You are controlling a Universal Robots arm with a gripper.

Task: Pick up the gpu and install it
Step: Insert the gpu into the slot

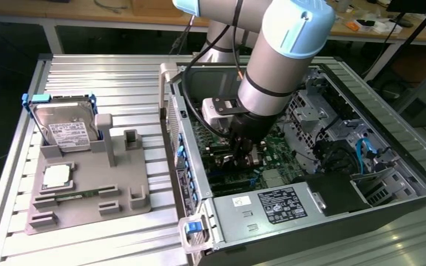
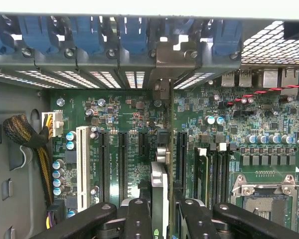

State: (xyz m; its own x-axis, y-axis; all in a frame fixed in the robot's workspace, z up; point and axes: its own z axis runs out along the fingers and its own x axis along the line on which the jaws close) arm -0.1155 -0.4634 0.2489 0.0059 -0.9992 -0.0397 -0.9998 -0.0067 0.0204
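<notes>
You see the black two-fingered gripper clenched on the gpu, a thin dark card held edge-on with a silvery metal end bracket. It stands upright over the green motherboard inside the open grey computer case, between the black expansion slots. In the exterior view, at nine o'clock from the case, a grey plastic holder tray carries a silver hard drive with blue frame.
</notes>
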